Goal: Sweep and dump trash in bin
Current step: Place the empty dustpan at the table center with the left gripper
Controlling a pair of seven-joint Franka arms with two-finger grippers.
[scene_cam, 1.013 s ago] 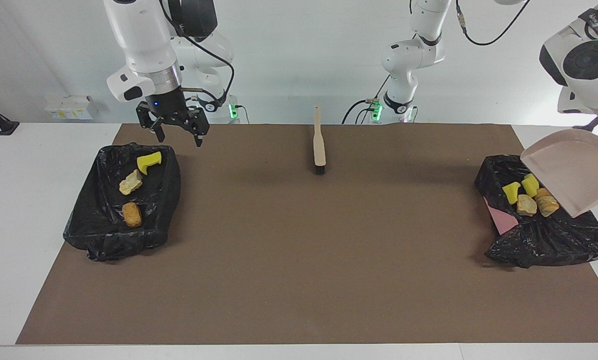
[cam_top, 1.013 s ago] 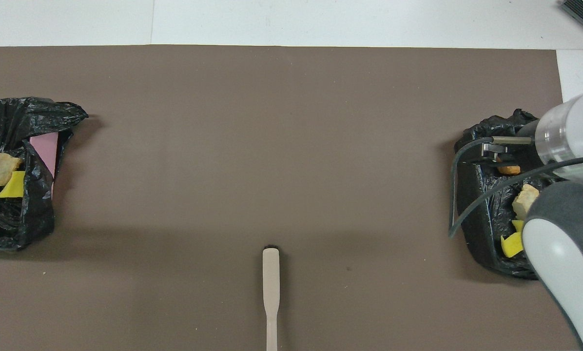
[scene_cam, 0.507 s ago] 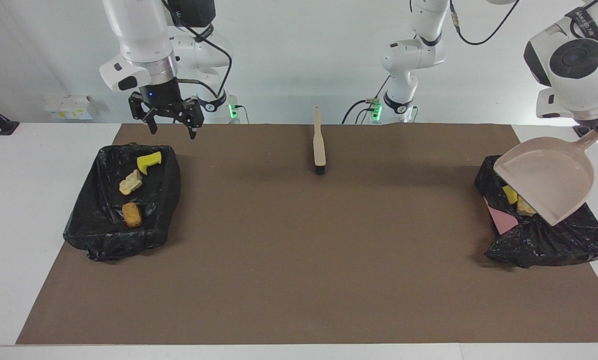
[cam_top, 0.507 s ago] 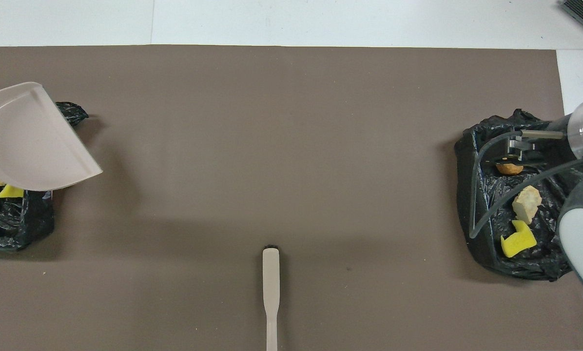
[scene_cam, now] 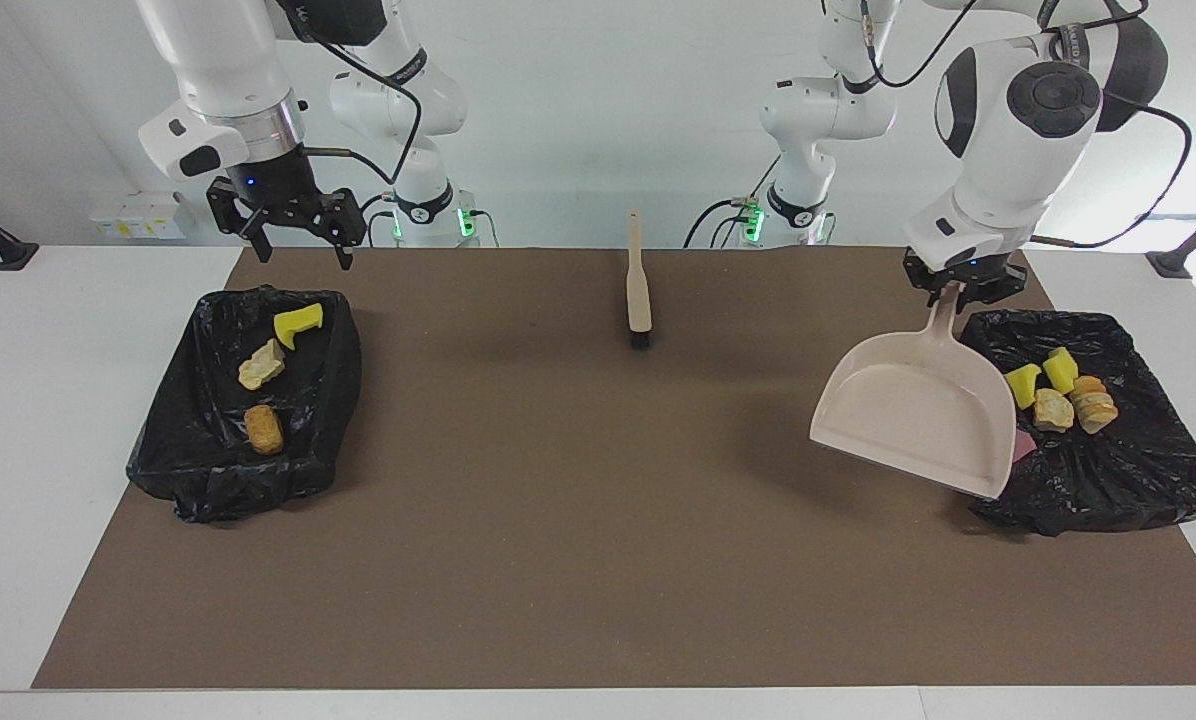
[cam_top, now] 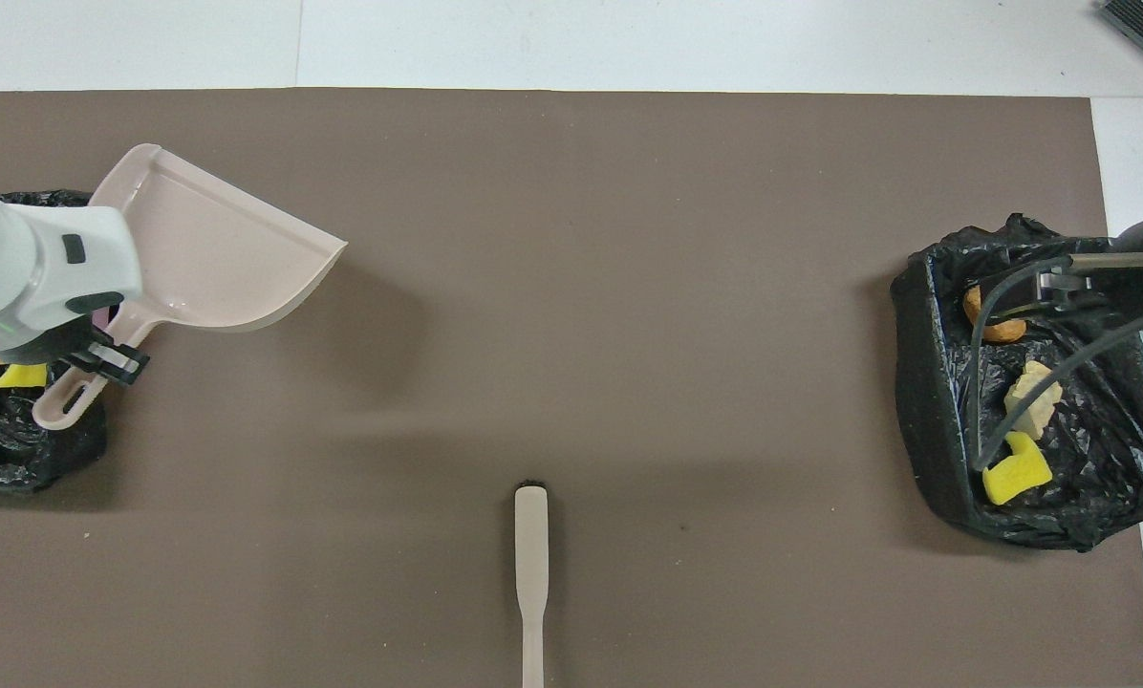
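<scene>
My left gripper (scene_cam: 961,284) is shut on the handle of the empty beige dustpan (scene_cam: 916,417), which hangs tilted over the mat beside the black-bagged bin (scene_cam: 1138,480) at the left arm's end. Several scraps of trash (scene_cam: 1060,393) lie in that bin, yellow foam and tan bread-like pieces. In the overhead view the dustpan (cam_top: 218,248) juts out from the left gripper (cam_top: 103,358). My right gripper (scene_cam: 300,258) hangs open and holds nothing, over the table-middle side of a second bagged bin (scene_cam: 208,480), which holds three scraps (scene_cam: 263,365).
The beige brush (scene_cam: 638,290) lies on the brown mat (scene_cam: 578,520) near the robots, midway between the arms, bristles pointing away from them. In the overhead view the brush (cam_top: 531,564) lies at the bottom centre. A pink sheet shows under the dustpan's edge.
The left arm has swung the dustpan off its bin toward the table's middle, uncovering the scraps. The right gripper has risen and drifted toward the right arm's end of the table.
</scene>
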